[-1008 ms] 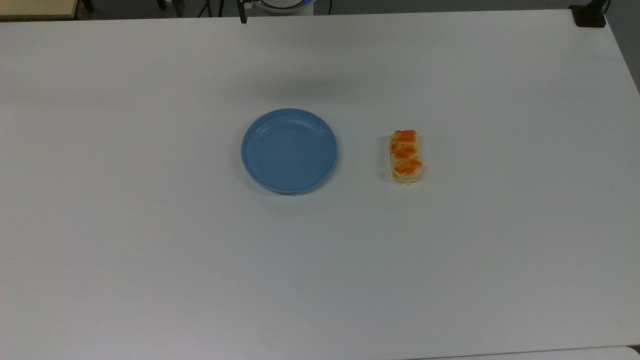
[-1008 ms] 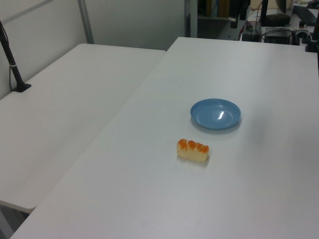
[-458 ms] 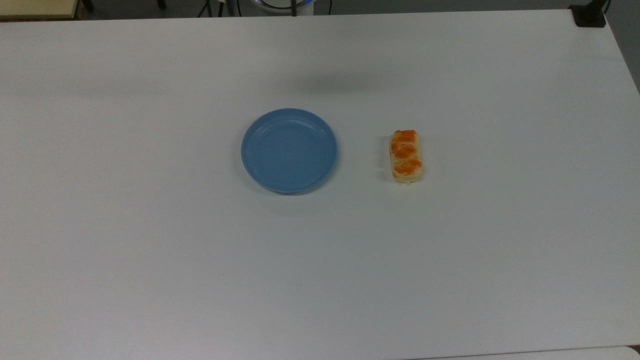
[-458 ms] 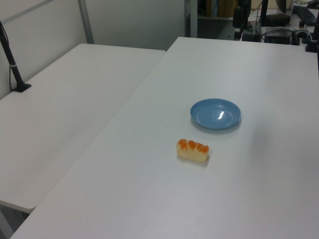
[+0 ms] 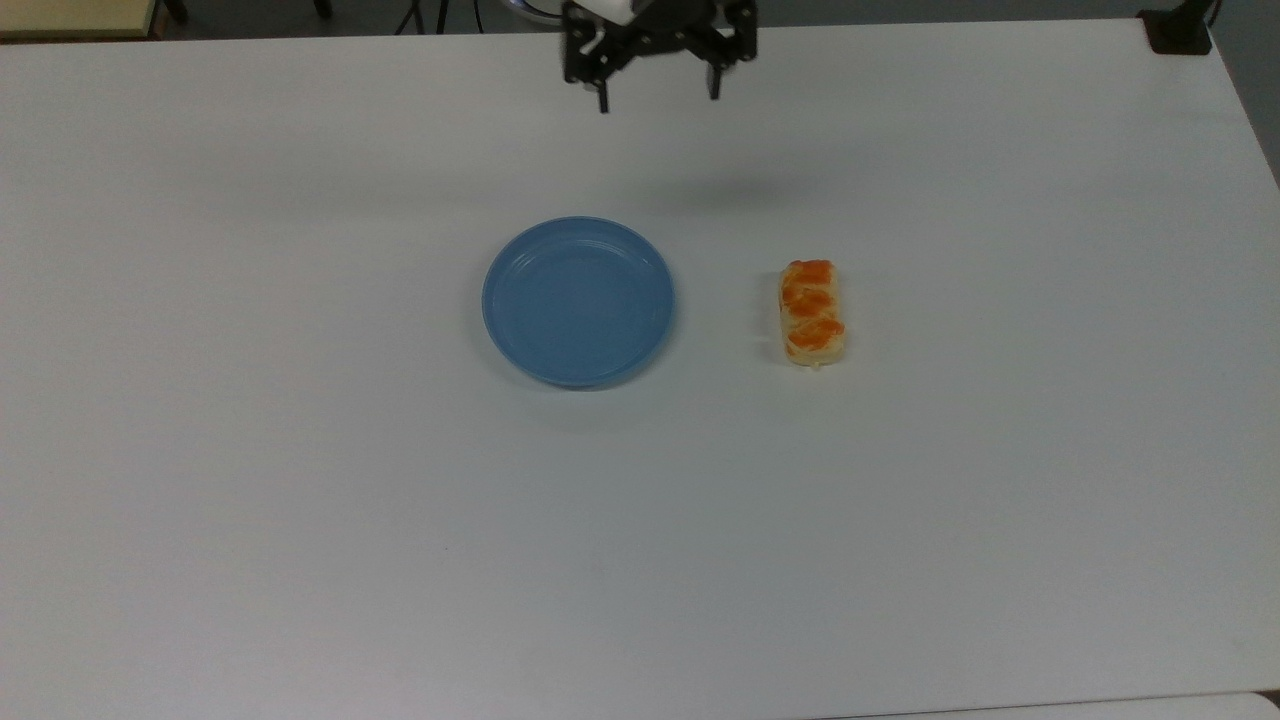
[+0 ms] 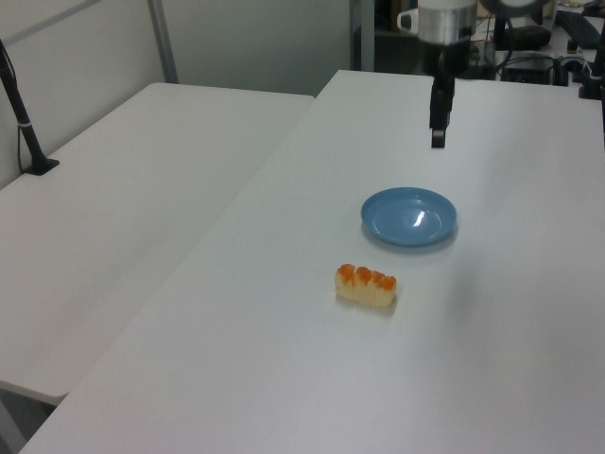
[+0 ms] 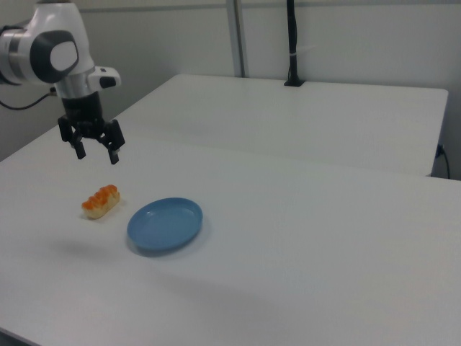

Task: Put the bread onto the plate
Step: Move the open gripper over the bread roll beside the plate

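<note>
The bread, pale yellow with orange-brown glazed patches, lies on the white table to the right of the plate in the top view. The light-blue round plate sits near the table's middle and holds nothing. My gripper hangs open in the air near the top edge of the top view, above and behind both objects. In the right view my gripper hovers above the bread, with the plate to its right. In the left view my gripper is above the plate, and the bread lies nearer the camera.
A second white table adjoins on the left view's left, with a black pole clamp on it. A black clamp sits at the top view's upper right corner. Wide bare tabletop surrounds the two objects.
My arm and gripper have come into view from the far table edge, moving out over the table. The bread and the plate have not moved.
</note>
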You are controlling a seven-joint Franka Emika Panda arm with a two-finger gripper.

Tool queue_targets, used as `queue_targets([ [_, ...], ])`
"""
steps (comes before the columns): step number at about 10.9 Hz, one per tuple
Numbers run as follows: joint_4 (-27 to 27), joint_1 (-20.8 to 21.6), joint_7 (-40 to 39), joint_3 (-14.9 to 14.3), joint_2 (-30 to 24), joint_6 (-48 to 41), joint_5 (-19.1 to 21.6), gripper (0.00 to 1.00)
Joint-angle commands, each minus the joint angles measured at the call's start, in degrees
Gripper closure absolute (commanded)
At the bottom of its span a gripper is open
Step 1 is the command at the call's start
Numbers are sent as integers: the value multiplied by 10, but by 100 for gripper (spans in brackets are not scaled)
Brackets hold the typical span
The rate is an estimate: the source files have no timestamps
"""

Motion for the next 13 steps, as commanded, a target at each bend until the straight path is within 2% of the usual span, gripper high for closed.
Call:
queue_targets([
  [1,-20,46,118,18,54,86,6,0],
  [5,-16,98,214,18,127,160,-1,3],
  [7,-14,114,255,18,157,197,-37,3],
  [10,2,125,328,18,209,254,-111,0],
  [13,18,125,335,18,246,261,-135,0],
])
